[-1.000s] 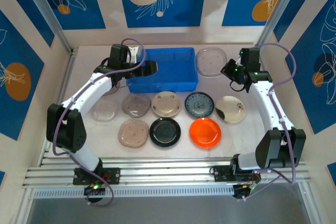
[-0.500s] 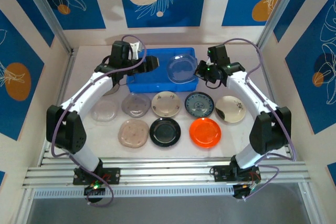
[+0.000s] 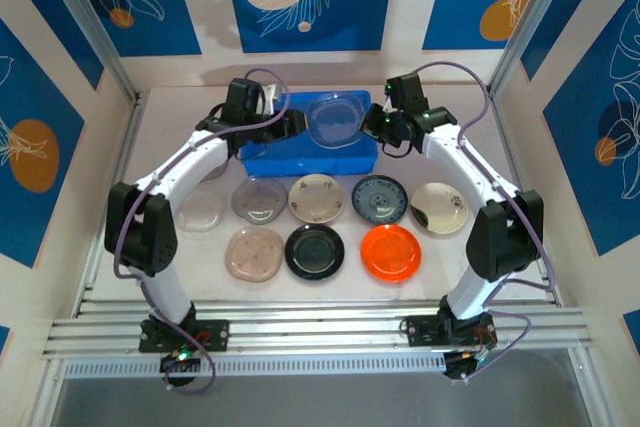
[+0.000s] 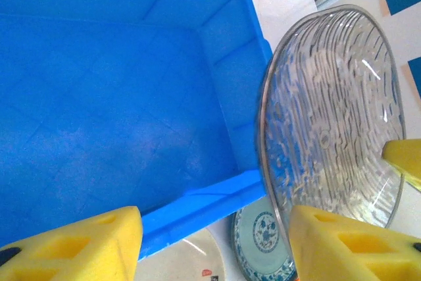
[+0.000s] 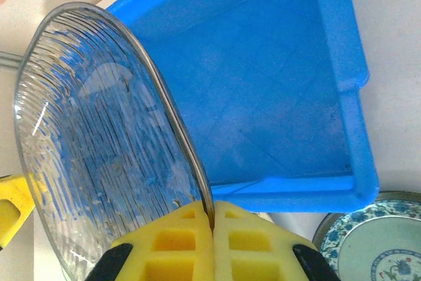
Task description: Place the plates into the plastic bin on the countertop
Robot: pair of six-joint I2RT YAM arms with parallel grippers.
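A clear ribbed plate point(image 3: 335, 119) hangs tilted on edge over the right end of the blue plastic bin point(image 3: 310, 160). My right gripper point(image 3: 373, 128) is shut on its rim, and in the right wrist view the pads point(image 5: 212, 218) pinch the clear plate point(image 5: 99, 149) above the bin point(image 5: 263, 97). My left gripper point(image 3: 292, 125) hovers over the bin, open. Its yellow fingers point(image 4: 72, 245) straddle the bin's near wall point(image 4: 197, 205), with the clear plate point(image 4: 335, 123) just inside the right finger. Several more plates lie on the countertop point(image 3: 330, 292).
In front of the bin lie a clear plate point(image 3: 200, 212), grey point(image 3: 260, 200), beige point(image 3: 316, 198), blue-patterned point(image 3: 380, 199) and cream-and-black point(image 3: 439, 208) plates. Nearer me are pinkish point(image 3: 254, 253), black point(image 3: 314, 251) and orange-red point(image 3: 390, 252) plates. Aluminium rails and patterned walls bound the countertop.
My right arm has swung left, carrying the clear plate from the back right of the countertop to over the bin. My left gripper's fingers have narrowed and it has edged right.
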